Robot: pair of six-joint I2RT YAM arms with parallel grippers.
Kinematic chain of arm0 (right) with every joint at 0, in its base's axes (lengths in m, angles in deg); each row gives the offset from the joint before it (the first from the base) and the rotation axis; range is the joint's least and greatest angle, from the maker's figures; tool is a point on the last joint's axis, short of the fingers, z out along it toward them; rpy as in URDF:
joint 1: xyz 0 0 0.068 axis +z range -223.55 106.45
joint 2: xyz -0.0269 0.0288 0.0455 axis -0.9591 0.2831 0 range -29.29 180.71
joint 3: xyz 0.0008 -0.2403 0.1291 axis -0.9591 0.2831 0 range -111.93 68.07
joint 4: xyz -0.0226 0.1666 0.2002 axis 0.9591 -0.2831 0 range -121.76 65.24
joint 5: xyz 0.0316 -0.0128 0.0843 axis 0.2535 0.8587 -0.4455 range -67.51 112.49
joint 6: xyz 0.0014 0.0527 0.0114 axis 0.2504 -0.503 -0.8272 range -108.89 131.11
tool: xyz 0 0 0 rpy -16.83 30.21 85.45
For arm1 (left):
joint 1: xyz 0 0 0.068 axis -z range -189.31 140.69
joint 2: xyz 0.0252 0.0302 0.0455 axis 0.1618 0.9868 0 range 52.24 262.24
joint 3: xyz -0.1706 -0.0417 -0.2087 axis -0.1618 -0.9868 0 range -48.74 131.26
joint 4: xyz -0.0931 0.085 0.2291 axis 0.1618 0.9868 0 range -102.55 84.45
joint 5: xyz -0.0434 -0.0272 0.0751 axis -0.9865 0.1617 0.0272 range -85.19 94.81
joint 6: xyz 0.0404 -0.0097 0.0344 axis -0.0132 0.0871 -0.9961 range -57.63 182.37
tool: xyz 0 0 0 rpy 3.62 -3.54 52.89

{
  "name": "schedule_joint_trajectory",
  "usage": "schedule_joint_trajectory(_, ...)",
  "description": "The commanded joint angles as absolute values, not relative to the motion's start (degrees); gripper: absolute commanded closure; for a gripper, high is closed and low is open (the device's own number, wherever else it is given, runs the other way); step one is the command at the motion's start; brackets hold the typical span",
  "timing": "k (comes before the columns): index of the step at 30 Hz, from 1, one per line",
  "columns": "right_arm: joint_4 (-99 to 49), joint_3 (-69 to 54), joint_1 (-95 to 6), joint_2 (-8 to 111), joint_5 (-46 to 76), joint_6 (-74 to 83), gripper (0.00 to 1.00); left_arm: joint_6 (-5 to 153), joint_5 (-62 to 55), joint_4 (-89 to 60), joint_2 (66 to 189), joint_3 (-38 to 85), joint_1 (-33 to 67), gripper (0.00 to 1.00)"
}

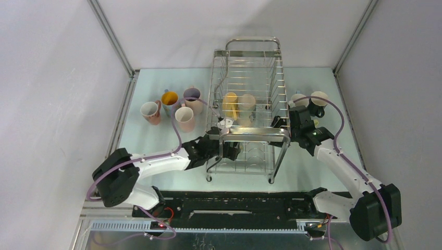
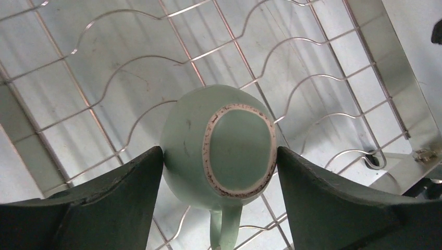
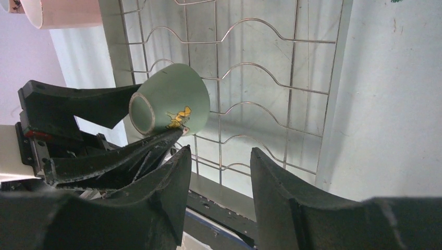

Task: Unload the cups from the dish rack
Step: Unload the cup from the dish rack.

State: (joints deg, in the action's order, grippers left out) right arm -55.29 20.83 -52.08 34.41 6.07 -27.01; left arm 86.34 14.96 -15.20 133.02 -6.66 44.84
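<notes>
Left arm [image 1: 156,162] reached out low toward the right. Left gripper [image 2: 220,152] had its jaws spread wide, pale green cup [image 2: 237,140] between the pads [image 2: 130,198]; couldn't tell if it was gripped. Right arm [image 1: 341,161] angled forward and inward. Right gripper [image 3: 220,153] jaws were parted, nothing between them.

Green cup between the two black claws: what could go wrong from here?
1. The left gripper flanks the pale green cup on its rounded sides, so the cup could slip when lifted.
2. The handle lies close to the dish rack wires and might snag coming out.
3. The right gripper sits open close by, so the arms could bump.
</notes>
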Motion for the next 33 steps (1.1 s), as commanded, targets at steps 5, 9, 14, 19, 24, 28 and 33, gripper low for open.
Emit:
schedule_joint_trajectory(5, -54.29, 20.87, -51.57, 33.20, 6.51, -27.71, 0.47, 87.87, 15.60, -16.94, 131.50, -7.61, 43.34, 0.14)
schedule_joint_trajectory(9, -54.35, 20.90, -51.49, 33.20, 6.34, -27.56, 0.47, 88.24, 14.70, -17.66, 132.02, -7.71, 43.26, 0.24)
schedule_joint_trajectory(14, -51.55, 22.44, -51.49, 33.42, 3.92, -27.70, 0.46, 89.52, 12.71, -18.61, 132.34, -7.61, 42.72, 0.38)
schedule_joint_trajectory(19, -46.43, 25.08, -51.49, 34.69, 0.28, -28.03, 0.44, 92.23, 7.74, -20.53, 131.42, -8.09, 40.31, 0.48)
schedule_joint_trajectory(24, -39.77, 27.66, -51.37, 36.14, -3.51, -29.30, 0.42, 95.02, 1.24, -23.37, 130.00, -9.12, 38.08, 0.49)
schedule_joint_trajectory(28, -33.60, 29.95, -51.39, 38.06, -6.20, -31.67, 0.35, 98.50, -3.60, -26.28, 129.53, -10.32, 35.75, 0.50)
schedule_joint_trajectory(33, -26.37, 32.94, -50.94, 38.80, -5.91, -35.84, 0.23, 101.38, -6.98, -28.19, 129.37, -11.23, 34.28, 0.52)
